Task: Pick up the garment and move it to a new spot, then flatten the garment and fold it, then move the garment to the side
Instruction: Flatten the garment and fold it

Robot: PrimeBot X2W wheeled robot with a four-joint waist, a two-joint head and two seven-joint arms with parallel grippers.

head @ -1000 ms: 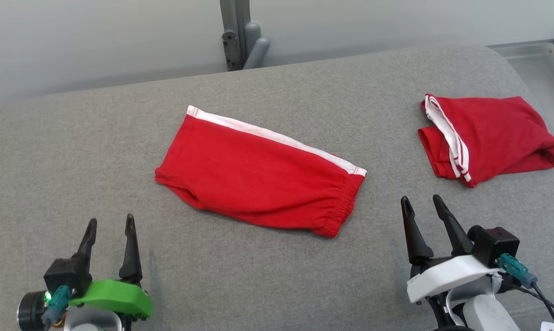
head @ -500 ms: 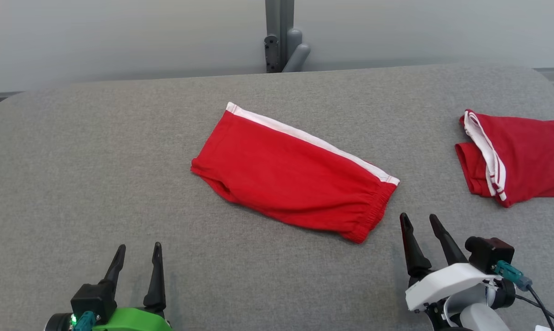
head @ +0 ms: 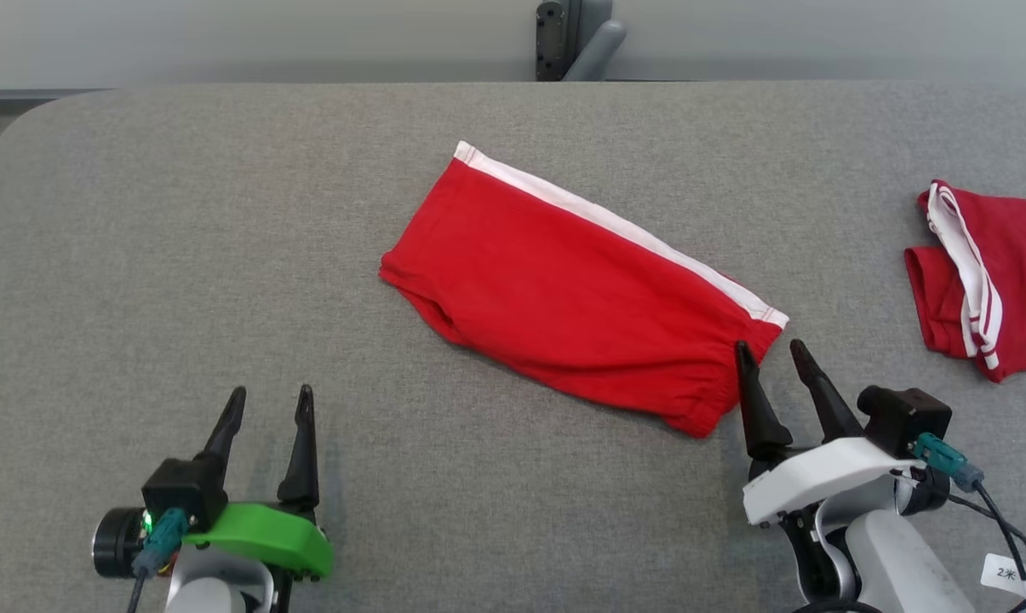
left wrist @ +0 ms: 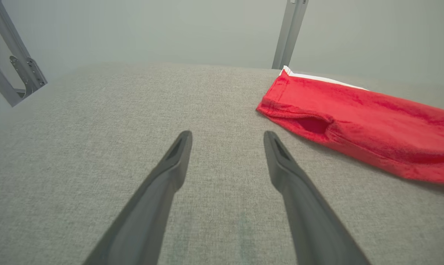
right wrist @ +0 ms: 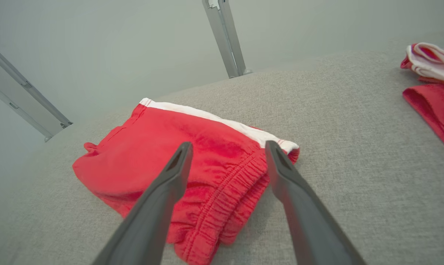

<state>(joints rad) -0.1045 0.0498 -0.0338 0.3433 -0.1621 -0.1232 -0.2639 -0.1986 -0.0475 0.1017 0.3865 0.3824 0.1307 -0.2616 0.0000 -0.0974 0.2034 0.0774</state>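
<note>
The red knit garment (head: pixel 581 289) lies flat at the centre of the grey woven counter (head: pixel 180 255), with a white stripe along its far edge and a gathered elastic waistband at 4 o'clock. The right gripper (head: pixel 768 345) is spread open at that waistband. The left gripper (head: pixel 272 392), also spread, hangs at 7 o'clock over bare cloth. A second garment (head: pixel 1015 281), red and folded, lies at 3 o'clock. The writing on the cable tag (head: pixel 1002 572) reads "2米".

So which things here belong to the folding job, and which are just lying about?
In the job: red shorts, mid-table; right gripper, jaws open at their waistband; left gripper, open, apart from them; grey table.
Lying about: second red garment, folded at the table's right; metal bracket beyond the far edge.
</note>
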